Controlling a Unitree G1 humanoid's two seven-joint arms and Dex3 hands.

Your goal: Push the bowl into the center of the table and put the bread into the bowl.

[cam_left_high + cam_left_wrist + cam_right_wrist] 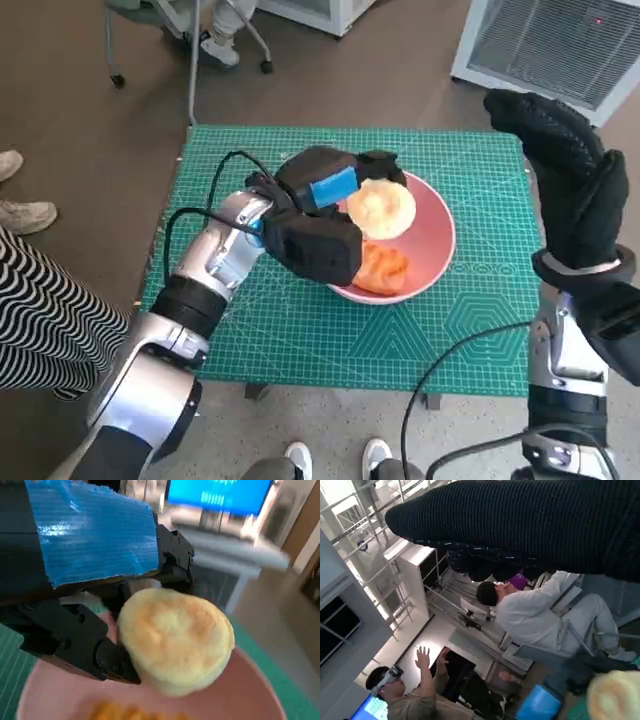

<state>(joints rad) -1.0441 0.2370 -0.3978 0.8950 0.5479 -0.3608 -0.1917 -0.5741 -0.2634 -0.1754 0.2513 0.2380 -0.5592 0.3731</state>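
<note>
The tabletop (300, 340) is covered with a green mat with lines on it. It stands on a brown floor (60, 90).

Near the middle of the tabletop sits a pink bowl (435, 245). The bowl is round and wide.

The right hand (565, 175) is in a black glove. It is up in the air past the right side of the tabletop, well away from the bowl. Its fingers are close together and it holds nothing.

The left hand (320, 215) is black with blue tape on its back. It is over the left side of the bowl. It is holding the bread (381, 208), with its black fingers (100, 652) pressed on the side of the bread.

The bread is round, pale yellow and a little brown on top. It is just above the inside of the bowl. I cannot tell if it touches the bowl.

Under the bread, inside the bowl, lies an orange piece of food (382, 268).

In the right wrist view, a person (540, 615) in pale clothes sits on a chair, and another person (405, 692) holds both hands up.
</note>
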